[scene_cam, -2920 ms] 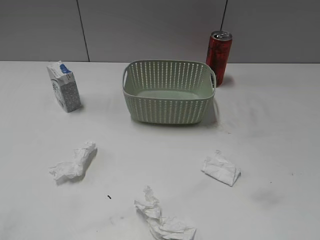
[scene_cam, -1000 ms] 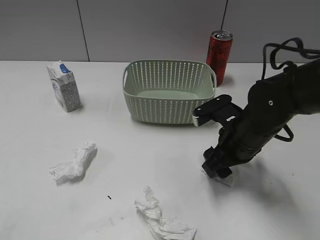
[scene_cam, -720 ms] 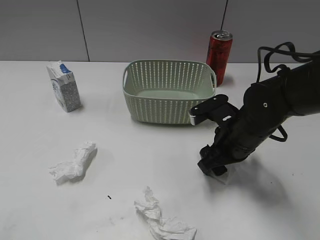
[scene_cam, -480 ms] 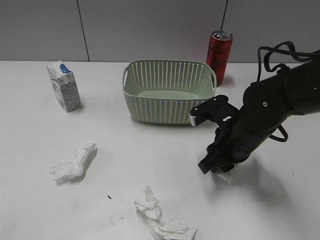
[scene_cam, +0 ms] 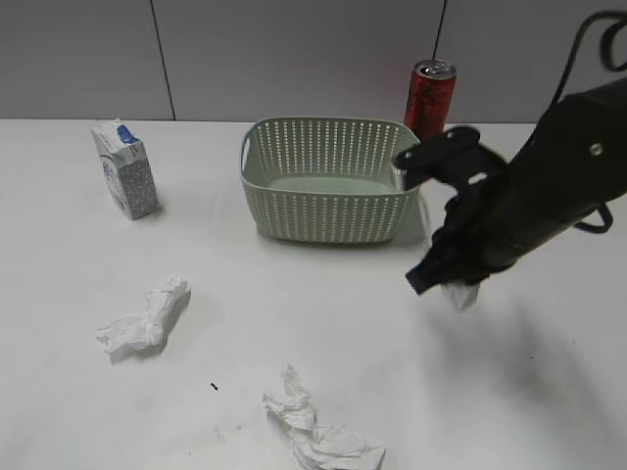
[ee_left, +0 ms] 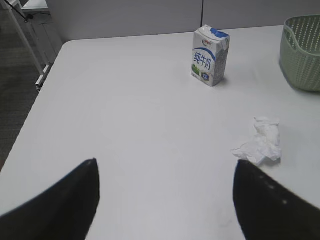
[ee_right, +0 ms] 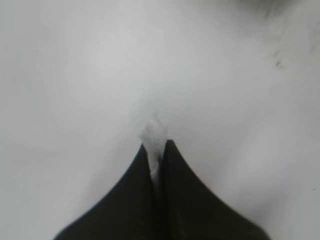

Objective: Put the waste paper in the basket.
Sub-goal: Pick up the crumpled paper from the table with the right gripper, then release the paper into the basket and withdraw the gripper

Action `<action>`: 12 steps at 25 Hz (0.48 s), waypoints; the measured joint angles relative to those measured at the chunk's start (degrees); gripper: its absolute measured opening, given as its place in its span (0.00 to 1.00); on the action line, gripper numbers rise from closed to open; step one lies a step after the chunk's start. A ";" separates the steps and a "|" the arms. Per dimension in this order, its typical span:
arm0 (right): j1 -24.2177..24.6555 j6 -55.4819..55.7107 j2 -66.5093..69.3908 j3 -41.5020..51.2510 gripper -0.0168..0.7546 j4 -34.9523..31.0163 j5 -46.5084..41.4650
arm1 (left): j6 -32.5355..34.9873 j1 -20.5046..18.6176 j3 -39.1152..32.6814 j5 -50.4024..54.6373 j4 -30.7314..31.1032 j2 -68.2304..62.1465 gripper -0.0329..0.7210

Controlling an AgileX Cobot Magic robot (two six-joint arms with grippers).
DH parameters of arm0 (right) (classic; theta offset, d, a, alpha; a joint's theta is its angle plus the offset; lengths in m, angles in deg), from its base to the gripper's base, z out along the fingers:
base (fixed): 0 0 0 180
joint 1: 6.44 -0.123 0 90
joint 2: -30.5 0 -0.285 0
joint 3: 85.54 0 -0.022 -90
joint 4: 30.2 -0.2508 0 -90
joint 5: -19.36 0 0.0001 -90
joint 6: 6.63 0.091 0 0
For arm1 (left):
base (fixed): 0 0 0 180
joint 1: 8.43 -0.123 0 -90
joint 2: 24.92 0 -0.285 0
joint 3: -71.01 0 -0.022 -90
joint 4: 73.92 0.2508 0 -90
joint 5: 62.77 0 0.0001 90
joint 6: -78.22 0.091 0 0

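My right gripper (scene_cam: 441,284) is shut on the waste paper (scene_cam: 459,294), a small white tissue wad, and holds it in the air to the right of and in front of the pale green basket (scene_cam: 328,211). In the right wrist view the paper (ee_right: 154,136) pokes out between the closed jaws (ee_right: 159,150). My left gripper (ee_left: 165,170) is open and empty over the left of the table; it does not show in the exterior view. The basket's corner also shows in the left wrist view (ee_left: 302,55).
A lumpy white wad (scene_cam: 145,318) lies at the left, also in the left wrist view (ee_left: 260,141). A long ragged white strip (scene_cam: 318,431) lies at the front. A milk carton (scene_cam: 124,168) stands at the back left, a red can (scene_cam: 428,98) behind the basket.
My right gripper has closed on the waste paper, lifted it off the table and carried it up and slightly right towards the basket's right side.
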 joint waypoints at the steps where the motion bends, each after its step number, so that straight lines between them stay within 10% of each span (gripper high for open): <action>1: 0.00 0.00 -2.32 0.00 0.01 0.00 1.88 | 0.00 0.00 0.00 0.00 0.00 0.00 0.85; 12: 0.00 0.00 -4.72 0.00 0.01 0.00 52.89 | 0.00 0.00 0.00 0.00 0.00 0.00 0.83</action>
